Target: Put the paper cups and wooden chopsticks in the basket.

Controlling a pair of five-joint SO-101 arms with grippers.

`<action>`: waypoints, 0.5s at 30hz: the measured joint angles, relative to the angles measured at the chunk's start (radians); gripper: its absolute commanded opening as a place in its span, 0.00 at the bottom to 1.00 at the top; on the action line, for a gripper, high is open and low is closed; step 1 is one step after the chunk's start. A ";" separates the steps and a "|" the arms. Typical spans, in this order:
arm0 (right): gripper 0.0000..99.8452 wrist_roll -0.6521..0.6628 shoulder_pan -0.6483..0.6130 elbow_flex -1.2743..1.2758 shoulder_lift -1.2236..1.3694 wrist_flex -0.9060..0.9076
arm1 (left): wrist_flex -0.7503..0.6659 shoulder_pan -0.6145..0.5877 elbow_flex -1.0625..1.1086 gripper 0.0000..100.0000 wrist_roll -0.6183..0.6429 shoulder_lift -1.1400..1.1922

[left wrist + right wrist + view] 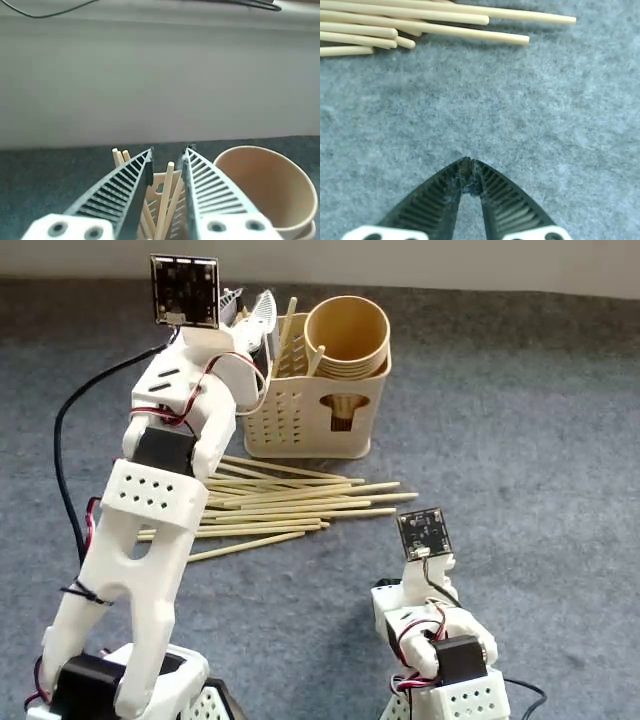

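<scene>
Many chopsticks (300,502) lie before the basket (300,425), long axes along its front wall | my left gripper (168,150) above basket, narrowly parted | my right gripper (468,167), closed and empty, beyond them from basket.

The basket (315,410) stands at the far middle of the mat (520,490). The stacked paper cups (348,335) sit in its right compartment. Several chopsticks (288,335) stand on end in its left compartment. The loose chopsticks (290,505) lie flat on the mat just before the basket, running left to right. My left gripper (169,148) hangs over the left compartment, with the cups to its right. My right gripper (470,165) sits low over the mat on the near side of the loose chopsticks, apart from them.
</scene>
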 measured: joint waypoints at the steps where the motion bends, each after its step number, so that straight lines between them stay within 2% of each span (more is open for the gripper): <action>1: 0.01 0.000 0.000 0.000 0.000 0.000 | 0.034 -0.006 -0.003 0.11 0.000 -0.012; 9: 0.01 0.000 0.000 0.000 0.000 0.000 | 0.311 -0.015 -0.005 0.11 -0.011 -0.227; 12: 0.01 0.000 0.000 0.000 0.000 0.000 | 0.400 -0.018 0.000 0.11 -0.091 -0.290; 15: 0.01 0.000 0.000 0.000 0.000 0.000 | 0.427 -0.034 0.066 0.11 -0.161 -0.365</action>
